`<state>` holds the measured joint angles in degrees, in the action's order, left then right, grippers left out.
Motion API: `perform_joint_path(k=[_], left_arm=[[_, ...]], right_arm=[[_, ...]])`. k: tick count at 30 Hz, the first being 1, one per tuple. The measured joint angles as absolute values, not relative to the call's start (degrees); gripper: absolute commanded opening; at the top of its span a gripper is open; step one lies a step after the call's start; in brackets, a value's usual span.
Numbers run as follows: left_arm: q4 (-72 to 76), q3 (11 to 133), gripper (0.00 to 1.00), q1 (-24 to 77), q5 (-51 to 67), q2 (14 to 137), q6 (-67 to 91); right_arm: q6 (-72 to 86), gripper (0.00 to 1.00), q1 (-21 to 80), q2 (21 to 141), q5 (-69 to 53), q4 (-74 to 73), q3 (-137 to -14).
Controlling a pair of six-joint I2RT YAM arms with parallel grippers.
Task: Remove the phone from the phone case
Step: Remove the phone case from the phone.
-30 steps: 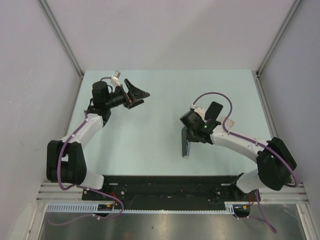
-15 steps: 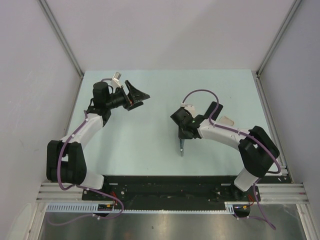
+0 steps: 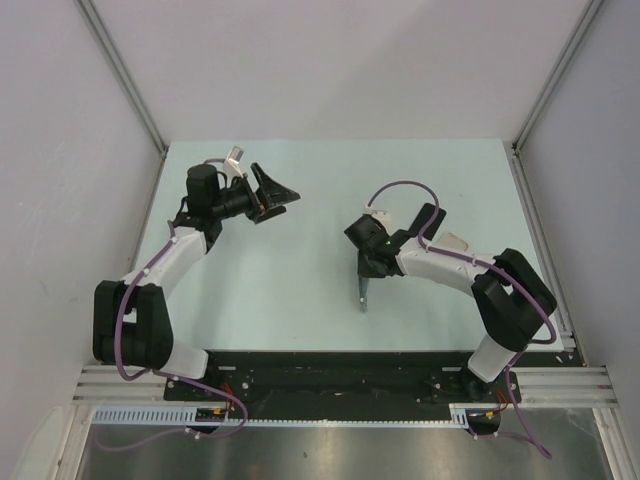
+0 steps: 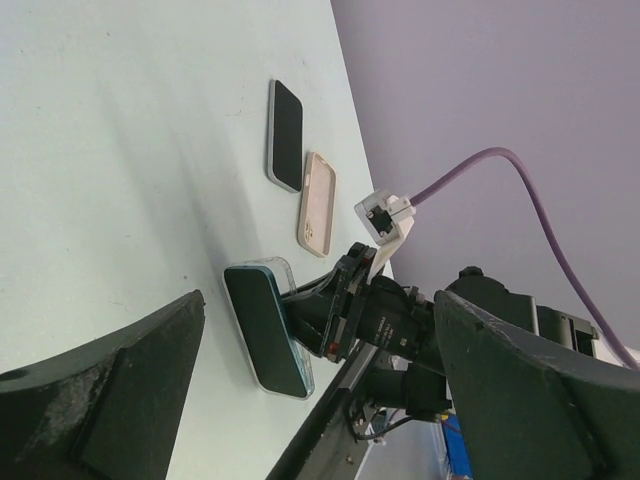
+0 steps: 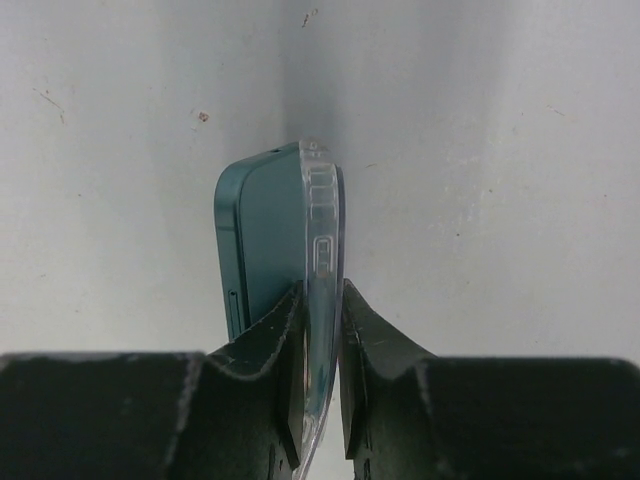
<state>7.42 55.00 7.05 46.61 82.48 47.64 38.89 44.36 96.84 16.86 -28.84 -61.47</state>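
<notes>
A teal phone (image 5: 260, 230) stands on its edge on the table, leaning out of a clear phone case (image 5: 322, 230). My right gripper (image 5: 320, 300) is shut on the clear case wall, and the phone lies just outside the left finger (image 5: 270, 340). In the top view the right gripper (image 3: 370, 264) holds the phone and case (image 3: 364, 291) upright at mid table. The left wrist view shows the phone (image 4: 265, 325) with the case (image 4: 283, 268) behind it. My left gripper (image 3: 275, 190) is open and empty, held in the air at the far left.
A black phone (image 4: 286, 135) and a beige case (image 4: 318, 203) lie flat on the table behind the right arm. They also show in the top view, the black phone (image 3: 430, 220) next to the beige case (image 3: 452, 242). Grey walls enclose the table.
My right wrist has turned and shifted slightly left, bringing the phone and case from tilted to standing on edge. The left gripper has barely moved.
</notes>
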Motion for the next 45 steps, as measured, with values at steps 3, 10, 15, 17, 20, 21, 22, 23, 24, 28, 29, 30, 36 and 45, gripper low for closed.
perform_joint_path(k=[3,10,15,17,20,21,22,23,24,28,29,30,36,45], left_arm=[[7.22,55.00,1.00,7.05,46.61,82.48,47.53],[6.87,55.00,1.00,7.05,46.61,82.48,47.46],[6.31,55.00,1.00,7.05,46.59,82.48,47.46],[6.24,55.00,1.00,7.05,46.59,82.48,47.44],[6.24,55.00,1.00,7.05,46.59,82.48,47.46],[6.20,55.00,1.00,7.16,46.57,82.48,47.46],[6.07,55.00,1.00,7.35,46.39,82.48,47.44],[5.85,55.00,1.00,7.60,46.02,82.48,47.44],[5.52,55.00,1.00,8.12,45.34,82.48,47.44],[4.05,54.54,1.00,14.00,41.87,83.07,47.51],[4.21,54.06,1.00,16.34,40.99,83.88,47.70],[4.21,53.67,1.00,17.72,40.62,84.68,48.01],[2.55,51.27,1.00,22.52,37.69,91.48,50.06],[2.33,51.27,1.00,25.58,35.38,93.34,50.96]], right_arm=[[38.85,0.22,43.75,97.56,16.19,-27.33,-60.73],[38.09,0.22,42.72,101.56,15.44,-23.31,-59.53],[37.65,0.22,42.74,101.62,15.35,-22.81,-59.35],[37.58,0.21,42.74,101.69,15.35,-22.70,-59.31],[37.43,0.19,42.74,101.80,15.22,-22.48,-59.31],[37.43,0.18,42.74,101.82,15.18,-22.41,-59.31],[37.45,0.18,42.74,101.82,15.16,-22.39,-59.31],[37.45,0.18,42.74,101.82,15.14,-22.35,-59.29],[37.45,0.20,42.74,101.82,15.14,-22.26,-59.24],[37.12,0.33,42.72,101.82,14.83,-22.06,-59.18],[36.80,0.35,42.63,101.82,14.90,-22.11,-59.11],[36.51,0.35,42.48,101.82,14.94,-22.20,-59.05],[36.62,0.00,42.46,101.82,14.24,-21.26,-58.74],[36.75,0.32,42.22,101.19,13.58,-19.77,-57.58]])
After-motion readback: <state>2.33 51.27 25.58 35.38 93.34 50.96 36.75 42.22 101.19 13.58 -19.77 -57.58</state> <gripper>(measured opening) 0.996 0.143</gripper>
